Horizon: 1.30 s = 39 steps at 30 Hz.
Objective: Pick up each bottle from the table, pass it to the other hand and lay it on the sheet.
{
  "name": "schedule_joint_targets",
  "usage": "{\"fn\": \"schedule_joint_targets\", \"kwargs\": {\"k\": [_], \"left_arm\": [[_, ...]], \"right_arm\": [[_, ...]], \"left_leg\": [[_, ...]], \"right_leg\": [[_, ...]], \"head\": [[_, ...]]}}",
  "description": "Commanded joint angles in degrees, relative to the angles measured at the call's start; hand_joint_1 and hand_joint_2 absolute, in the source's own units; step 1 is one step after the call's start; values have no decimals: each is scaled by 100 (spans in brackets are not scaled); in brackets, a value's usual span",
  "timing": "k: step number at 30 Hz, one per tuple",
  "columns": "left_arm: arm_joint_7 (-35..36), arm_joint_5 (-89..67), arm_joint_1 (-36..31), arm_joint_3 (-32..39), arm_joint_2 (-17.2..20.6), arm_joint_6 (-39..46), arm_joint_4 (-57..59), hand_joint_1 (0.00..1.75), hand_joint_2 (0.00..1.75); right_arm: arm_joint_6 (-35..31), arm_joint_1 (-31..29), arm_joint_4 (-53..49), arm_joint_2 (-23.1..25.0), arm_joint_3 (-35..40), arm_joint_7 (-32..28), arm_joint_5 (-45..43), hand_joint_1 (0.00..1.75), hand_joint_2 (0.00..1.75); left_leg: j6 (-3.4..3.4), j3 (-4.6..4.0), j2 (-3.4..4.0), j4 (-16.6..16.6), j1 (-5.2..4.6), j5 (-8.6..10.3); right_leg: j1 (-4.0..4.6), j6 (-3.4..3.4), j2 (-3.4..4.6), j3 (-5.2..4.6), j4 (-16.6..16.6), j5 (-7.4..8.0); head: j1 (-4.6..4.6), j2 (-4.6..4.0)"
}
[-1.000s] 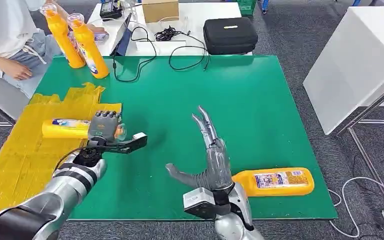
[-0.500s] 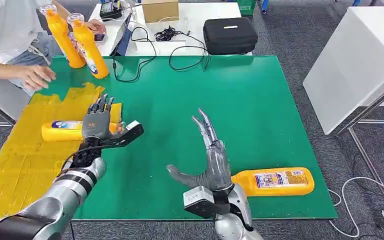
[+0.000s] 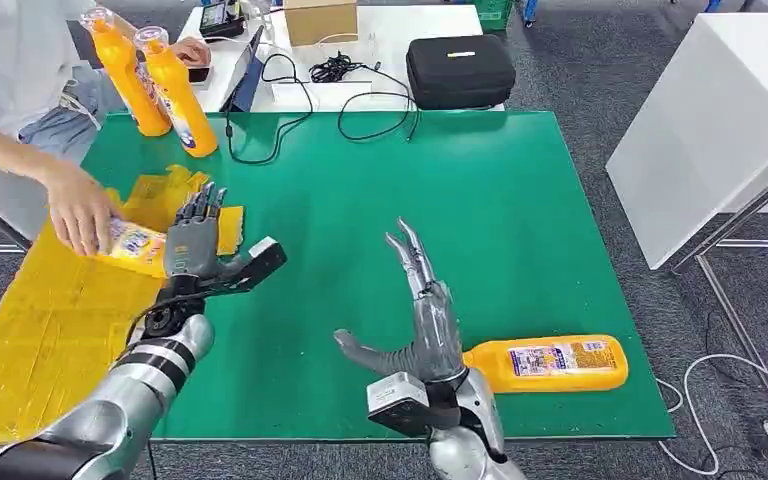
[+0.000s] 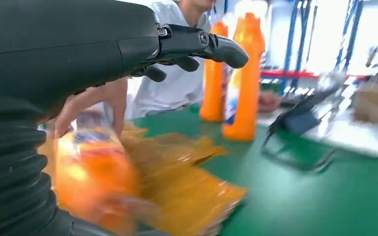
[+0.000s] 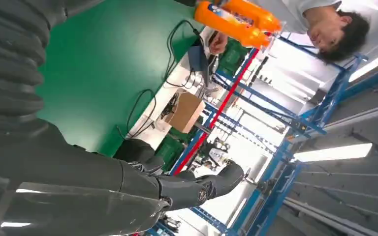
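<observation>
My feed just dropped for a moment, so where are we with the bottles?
One bottle lies on the yellow sheet, so it looks delivered; a person's hand is on it. Neither robot hand holds anything: the left robot hand is open beside it, the right robot hand open above the mat. Left: the bottle lying near the right robot hand and two standing bottles at the far corner.

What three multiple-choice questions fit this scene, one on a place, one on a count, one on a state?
1. Where does the bottle by the right hand lie?
A. green mat
B. yellow sheet
C. white table

2. How many orange bottles stand upright at the mat's far corner?
A. one
B. two
C. four

3. What is the left hand doing?
A. gripping a bottle
B. pressing the case
C. open, holding nothing

Answers: 1 A, the lying bottle rests on the green mat. 2 B, two upright bottles stand together. 3 C, its fingers are spread; a person's hand holds the bottle on the sheet.
</observation>
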Motion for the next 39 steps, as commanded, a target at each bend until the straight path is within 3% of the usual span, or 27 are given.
{"fn": "schedule_joint_targets", "kwargs": {"k": [1, 3, 4, 6, 10, 20, 24, 31, 39], "left_arm": [[-1150, 4086, 961, 122, -227, -2403, -3321, 0, 175], [-1173, 5672, 1426, 80, 34, -3323, -4403, 0, 175], [-1198, 6432, 1798, 244, 106, -3679, -4876, 0, 175], [-1080, 6761, 2578, 462, 294, -3876, -5616, 0, 175], [-1201, 6810, 2901, 581, 139, -4006, -5522, 0, 175], [-1240, 6847, 2951, 489, -15, -3894, -5587, 0, 175], [-1244, 6745, 2892, 361, -29, -3793, -5481, 0, 175], [-1245, 6721, 2884, 219, -59, -3747, -5392, 0, 175], [-1248, 6712, 2808, 92, -61, -3733, -5356, 0, 175]], "right_arm": [[-300, 287, -15, -187, -312, 59, 123, 0, 175], [-396, 413, -166, -504, -289, 387, 768, 0, 175], [-19, 490, -321, -981, -213, 1557, 2208, 0, 175], [-15, 981, -855, -1681, -502, 1711, 2767, 0, 175], [560, 1459, -1258, -2389, -1191, 2007, 2810, 0, 175], [992, 2458, -1622, -3197, -2324, 2360, 2605, 0, 175], [874, 2404, -1281, -3025, -3076, 2075, 2443, 0, 175], [865, 2198, -954, -2718, -3397, 1892, 2686, 0, 175], [1014, 2085, -582, -2690, -3375, 1680, 2878, 0, 175]], "left_leg": [[2, 15, -13, 2, 5, -11], [2, 21, -7, 4, 6, -16], [2, 12, 0, 1, 3, -12], [4, 33, 21, -9, 2, -21], [15, 26, 2, -9, -10, -35], [22, 28, -20, 1, -13, -50], [26, 11, -18, -2, -15, -39], [24, 16, -8, -6, -12, -38], [23, 39, -5, -8, -5, -46]], "right_leg": [[7, -1, -19, 23, -4, -13], [8, -2, -14, 28, -4, -15], [5, -1, -6, 17, -6, -9], [4, 1, 15, 33, -17, -11], [-12, 17, -5, 28, -12, -29], [-12, 23, -27, 44, -6, -53], [-15, 26, -23, 24, -10, -40], [-11, 24, -14, 25, -16, -35], [-4, 23, -14, 51, -22, -41]], "head": [[0, 0], [-2, 0], [-2, 0], [-2, 0], [-4, 0], [-4, 0], [-4, 0], [-2, 0], [-4, 0]]}}
